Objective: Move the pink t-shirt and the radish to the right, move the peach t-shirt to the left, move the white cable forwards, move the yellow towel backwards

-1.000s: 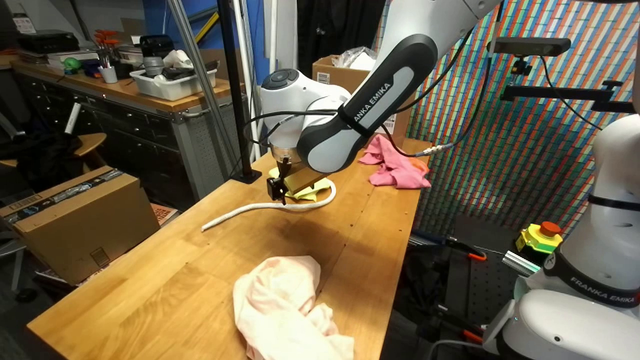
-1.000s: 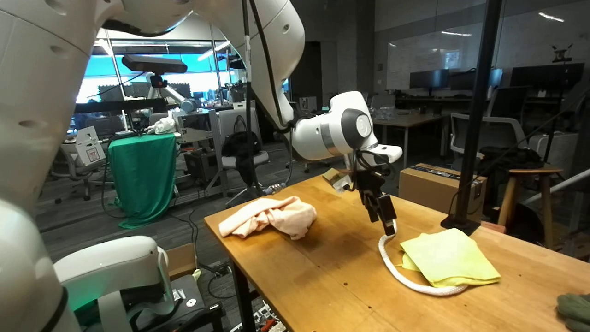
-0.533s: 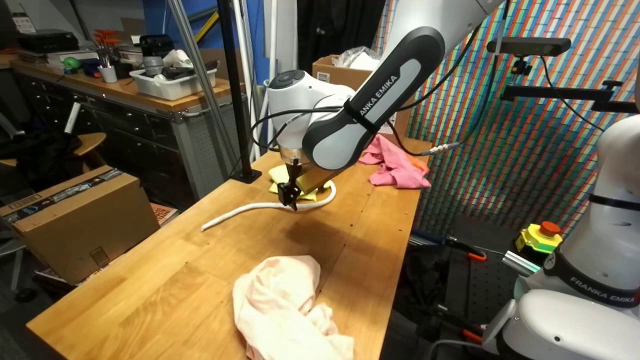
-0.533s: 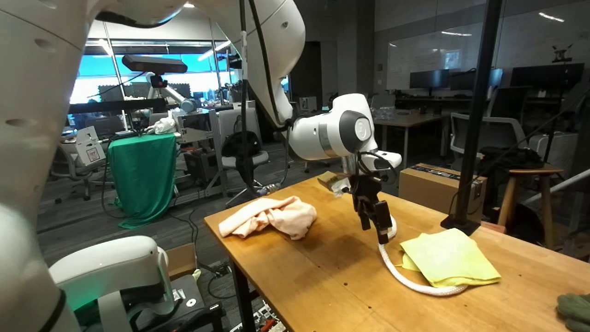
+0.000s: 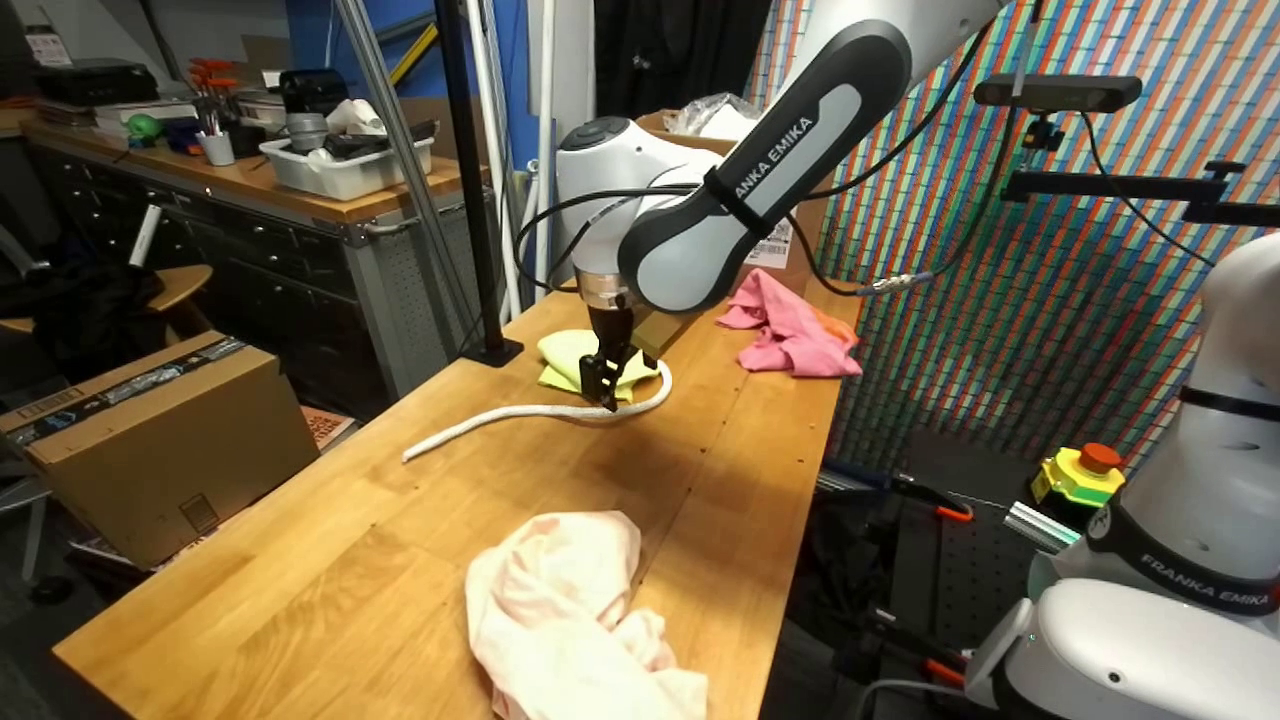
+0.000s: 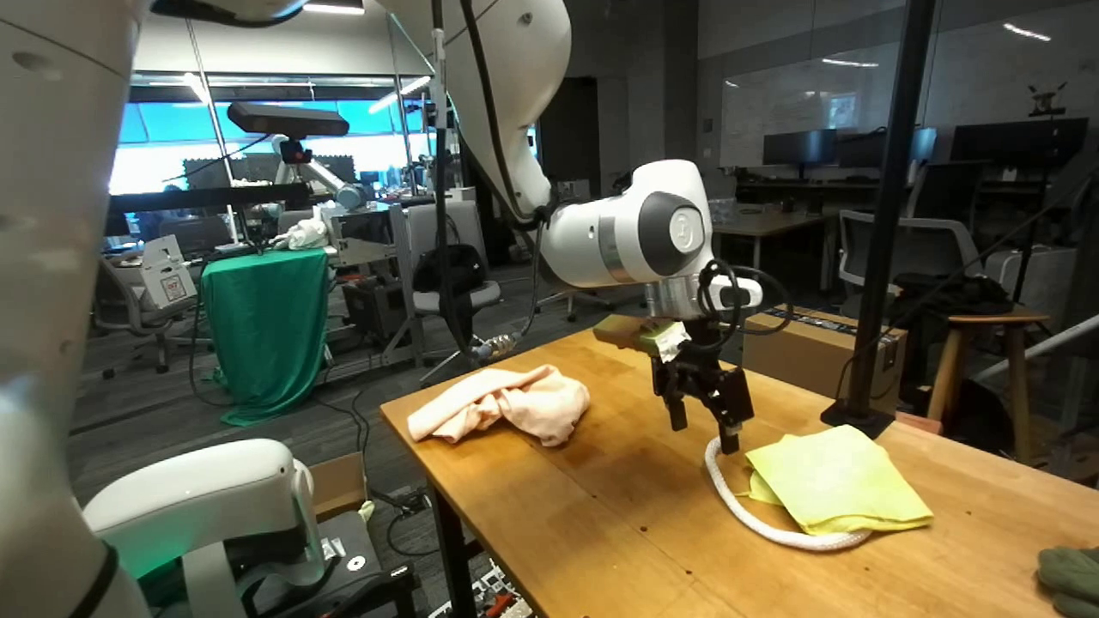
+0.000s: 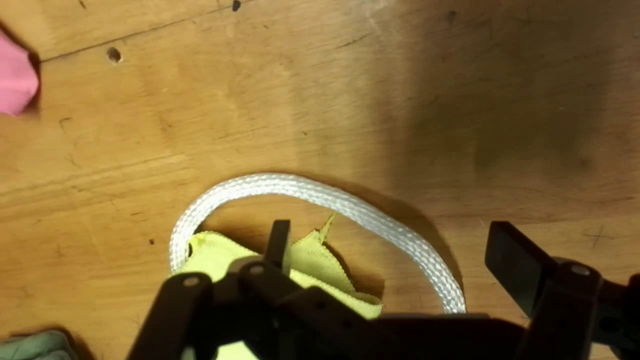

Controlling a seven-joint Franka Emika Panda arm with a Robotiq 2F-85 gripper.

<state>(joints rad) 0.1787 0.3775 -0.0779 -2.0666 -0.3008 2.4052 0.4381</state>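
The white cable (image 5: 520,411) lies curved on the table and runs round the yellow towel (image 5: 565,352). In an exterior view the cable (image 6: 786,538) passes along the folded towel (image 6: 833,481). My gripper (image 6: 704,436) is open and empty above the cable. In the wrist view the gripper's fingers (image 7: 390,227) are wide apart, with the cable (image 7: 350,206) crossing between them and the towel (image 7: 315,260) under one finger. The pink t-shirt (image 5: 790,335) lies crumpled at the far end, with an orange patch beside it. The peach t-shirt (image 5: 560,600) lies at the opposite end. I see no radish.
A black post (image 5: 470,200) stands at the table edge close to the towel. A cardboard box (image 5: 670,145) stands behind the pink t-shirt. A dark green object (image 6: 1069,579) lies on the table and also shows in the wrist view (image 7: 37,346).
My gripper has shifted along the cable, turned somewhat, and stays open. The arm has moved with it. The cable, the towel and both t-shirts have not moved.
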